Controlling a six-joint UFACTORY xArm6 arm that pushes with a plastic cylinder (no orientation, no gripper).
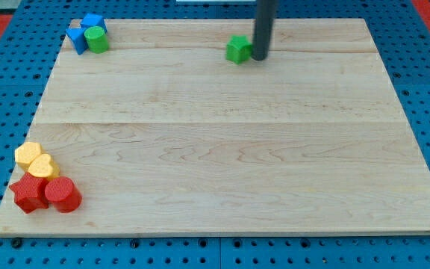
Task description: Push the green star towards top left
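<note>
My tip touching green star on its right, wooden board, no claw fitted

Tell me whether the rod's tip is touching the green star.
Touching. In the camera view, my tip sits flush against the right side of the green star, with no strip of board visible between them.

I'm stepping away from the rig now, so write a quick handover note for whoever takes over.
My tip is down on the wooden board near the view's top edge, right against the green star on its right side.
The star sits about mid-width; the top left corner is still far off.
That corner already holds two blue blocks and a green cylinder.
Yellow blocks and red blocks sit bottom left, out of the way.
Left: push the star leftwards.
</note>
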